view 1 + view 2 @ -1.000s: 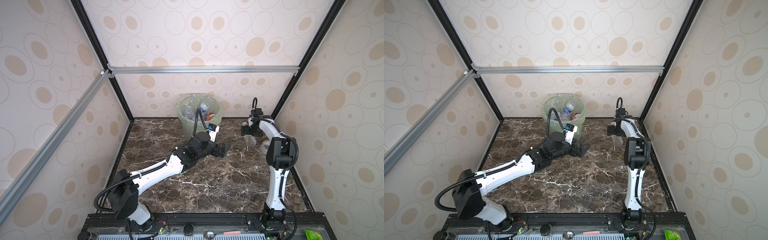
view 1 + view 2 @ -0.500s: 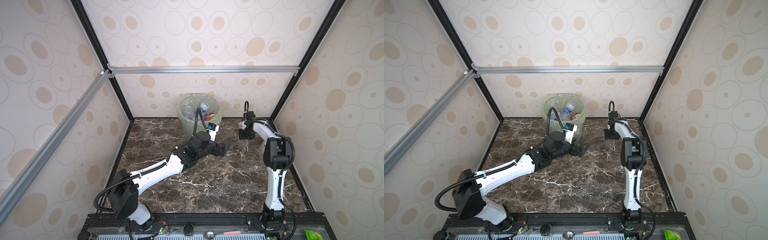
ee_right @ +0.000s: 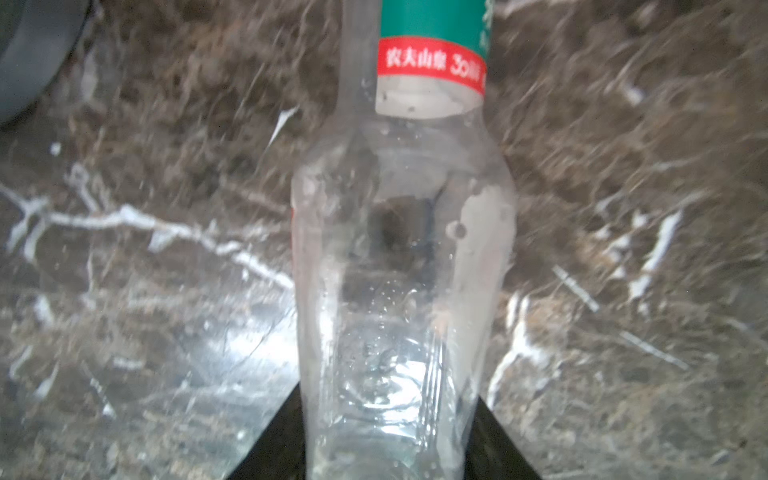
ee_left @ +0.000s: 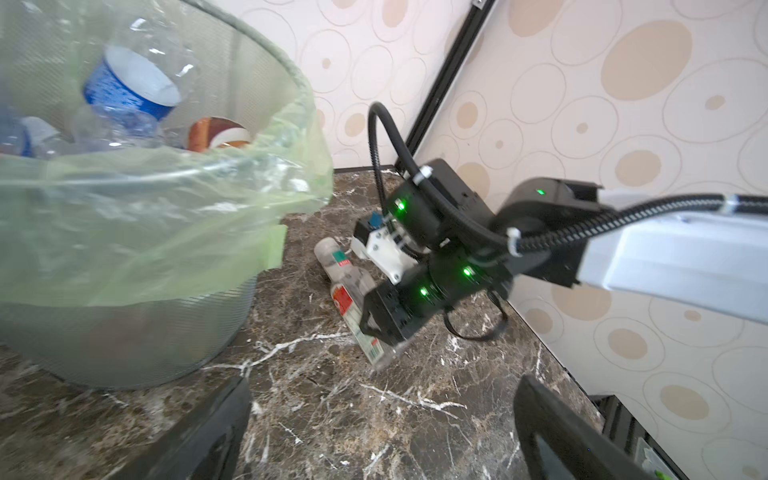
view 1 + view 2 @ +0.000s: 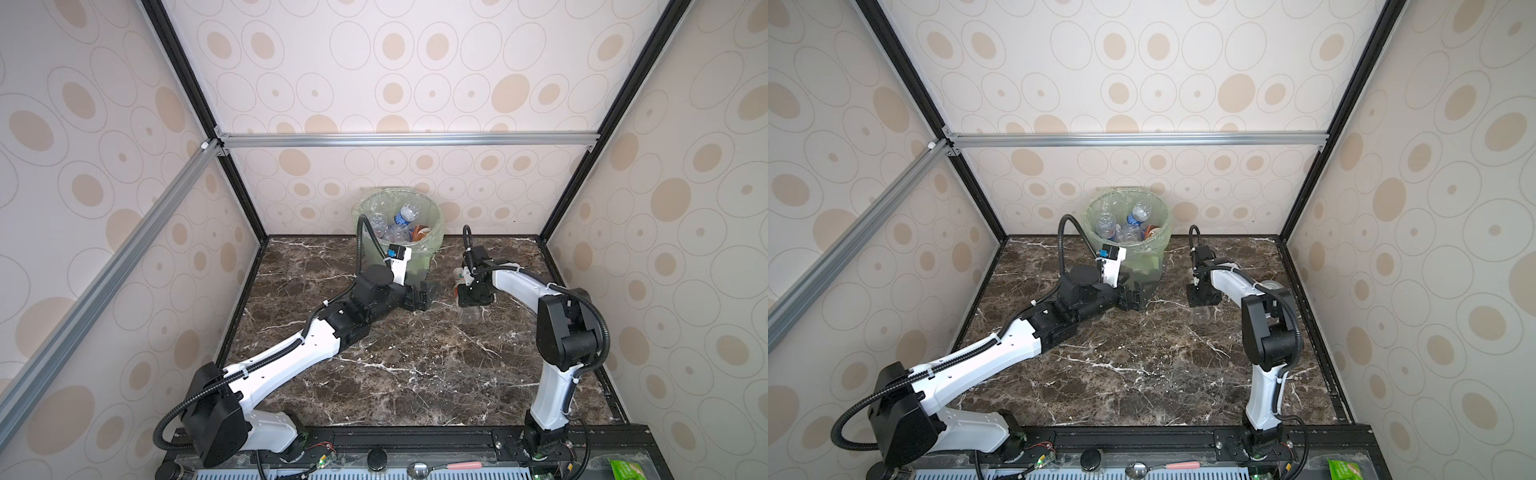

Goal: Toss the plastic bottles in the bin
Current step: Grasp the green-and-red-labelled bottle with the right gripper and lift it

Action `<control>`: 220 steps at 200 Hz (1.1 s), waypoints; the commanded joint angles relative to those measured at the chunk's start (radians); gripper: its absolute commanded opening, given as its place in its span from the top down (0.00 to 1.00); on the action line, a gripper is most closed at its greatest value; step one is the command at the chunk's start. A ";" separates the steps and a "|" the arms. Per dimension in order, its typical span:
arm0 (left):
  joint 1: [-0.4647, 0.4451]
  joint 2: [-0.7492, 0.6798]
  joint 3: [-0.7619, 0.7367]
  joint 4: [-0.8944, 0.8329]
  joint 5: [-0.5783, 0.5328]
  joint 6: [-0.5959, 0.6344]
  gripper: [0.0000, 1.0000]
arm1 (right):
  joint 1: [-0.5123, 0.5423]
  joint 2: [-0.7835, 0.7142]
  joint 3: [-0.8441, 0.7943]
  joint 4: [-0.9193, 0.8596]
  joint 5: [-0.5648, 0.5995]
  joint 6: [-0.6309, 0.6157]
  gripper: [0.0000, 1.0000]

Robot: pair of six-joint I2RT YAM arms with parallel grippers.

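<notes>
One bottle is in hand. The jaws of your right gripper [image 4: 382, 320] are pressed against both sides of a clear green-and-red-labelled bottle [image 3: 400, 257], gripping it toward its base, so the neck and cap overhang the grip. The wrist view is blurred, and I cannot tell whether the bottle is clear of the marble tabletop [image 5: 415, 353] or brushing it. The thin clear wall looks easy to crush, so squeeze just enough to stop it pivoting.

Lift straight up first, and do not start sideways until the hanging end is above the bag-lined rim of the bin [image 5: 435, 233]. The bin stands near the back wall, just beside the bottle. Its green liner is loose, and a low pass could snag it.

Your left gripper [image 5: 424, 297] has its fingers wide apart and holds nothing. It is raised up beside the bin, between the bin and your right gripper, so pass over it, not through it.

The bin already holds several bottles, a blue-labelled one [image 5: 405, 214] standing high. Open the jaws only over the middle of the opening.
</notes>
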 commanded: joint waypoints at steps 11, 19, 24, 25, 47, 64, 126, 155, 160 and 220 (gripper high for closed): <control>0.040 -0.050 -0.044 0.009 0.008 -0.012 0.01 | 0.049 -0.084 -0.126 -0.015 -0.058 0.058 0.44; 0.046 -0.056 -0.053 0.010 0.014 -0.012 0.01 | 0.055 -0.104 -0.146 -0.015 -0.062 0.063 0.41; 0.049 -0.057 -0.055 0.010 0.016 -0.012 0.01 | 0.057 -0.115 -0.155 -0.017 -0.063 0.065 0.40; 0.049 -0.059 -0.056 0.010 0.017 -0.013 0.01 | 0.057 -0.118 -0.155 -0.017 -0.062 0.065 0.39; 0.053 -0.065 -0.061 0.010 0.025 -0.014 0.01 | 0.059 -0.168 -0.152 -0.039 -0.038 0.064 0.28; 0.056 -0.069 -0.068 0.014 0.029 -0.019 0.01 | 0.060 -0.181 -0.117 -0.056 -0.028 0.053 0.20; 0.063 -0.096 -0.077 0.009 0.024 -0.035 0.01 | 0.083 -0.041 -0.021 -0.094 -0.014 0.028 0.11; 0.072 -0.110 -0.085 -0.011 0.017 -0.031 0.01 | 0.103 -0.006 -0.045 -0.105 0.057 0.006 0.11; 0.074 -0.110 -0.085 -0.012 0.017 -0.031 0.01 | 0.103 -0.005 -0.053 -0.101 0.059 0.004 0.11; 0.083 -0.072 -0.065 0.013 0.044 -0.049 0.01 | 0.105 -0.038 -0.106 -0.070 0.083 0.002 0.34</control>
